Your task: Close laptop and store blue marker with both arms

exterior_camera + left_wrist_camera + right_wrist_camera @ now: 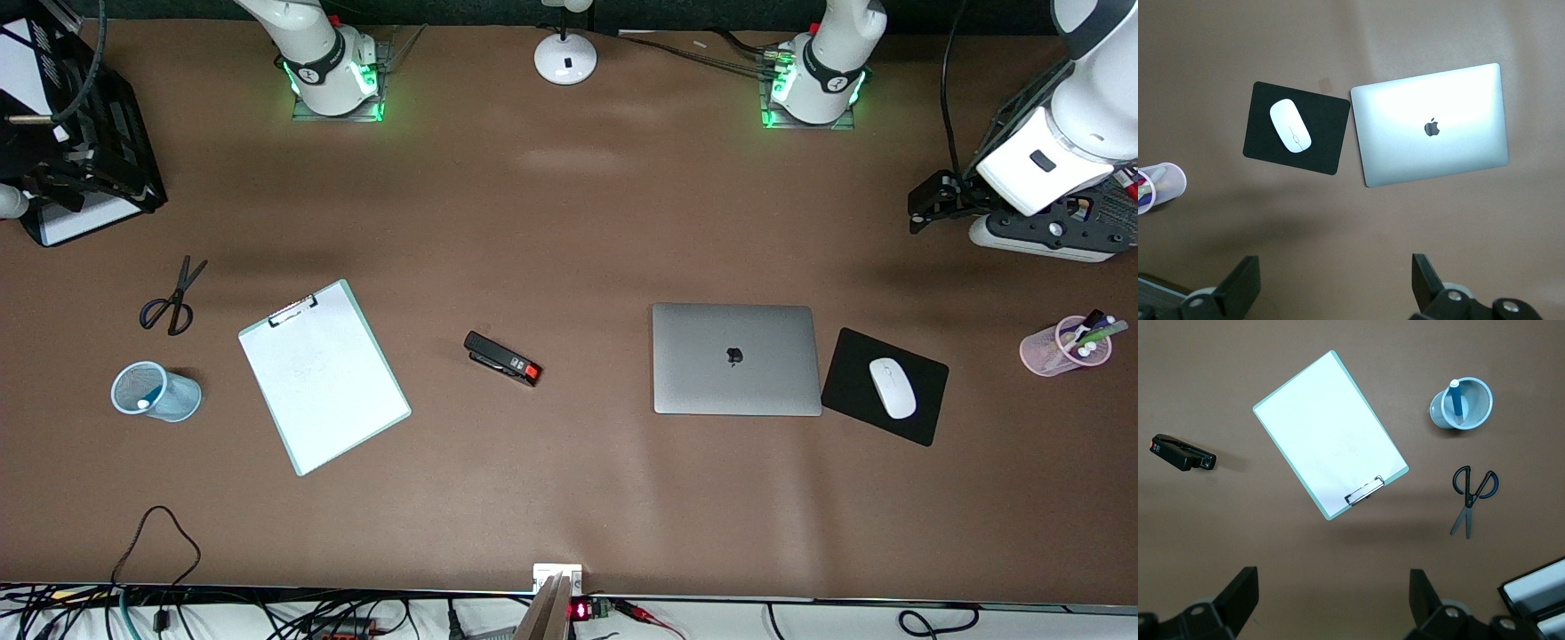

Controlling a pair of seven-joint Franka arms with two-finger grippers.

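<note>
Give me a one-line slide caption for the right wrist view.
Blue marker stands in the blue mesh cup beside clipboard, scissors and stapler; open right gripper above.

The only sign I could make out was the dark apple logo in the middle of the closed laptop lid. No words or numbers were readable anywhere, not even on the clipboard's white sheet.

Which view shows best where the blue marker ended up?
The right wrist view: the blue marker stands visibly inside the blue mesh cup. The front view shows only its white tip; the left wrist view misses it.
</note>
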